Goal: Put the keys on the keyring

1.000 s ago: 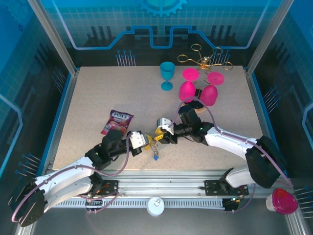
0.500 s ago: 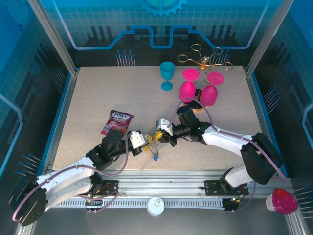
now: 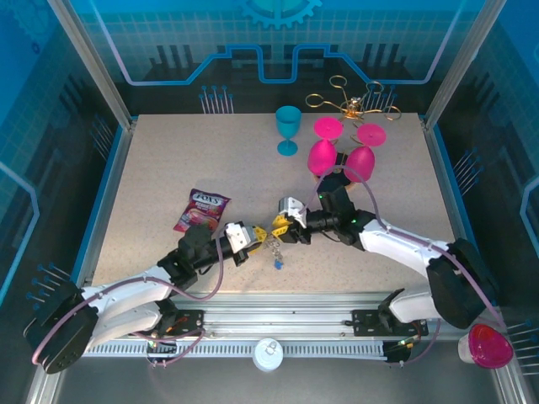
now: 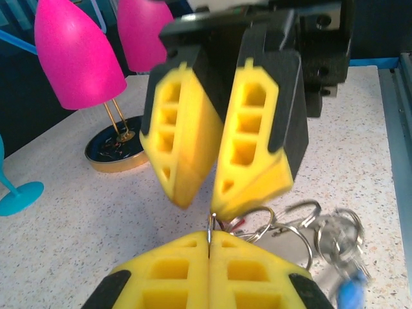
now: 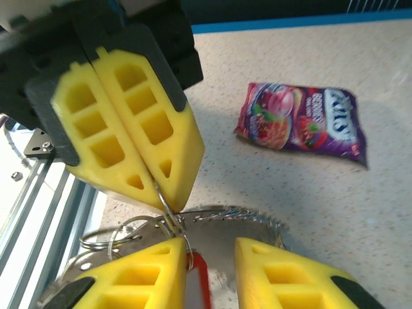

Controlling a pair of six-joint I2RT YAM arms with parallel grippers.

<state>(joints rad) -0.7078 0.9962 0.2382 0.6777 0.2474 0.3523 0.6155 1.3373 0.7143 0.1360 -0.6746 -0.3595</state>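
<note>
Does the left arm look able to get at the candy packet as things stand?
Probably yes: the candy packet lies unobstructed nearby, but the left pincer is shut on the key bunch.

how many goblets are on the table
3: a teal goblet near the far edge, a pink goblet just right of it, a second pink goblet further right; none looks hidden.

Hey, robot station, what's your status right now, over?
Left fingers shut on keyring. Right fingers open, tips at the ring. Keys bunched just below. Nothing blocking.
</note>
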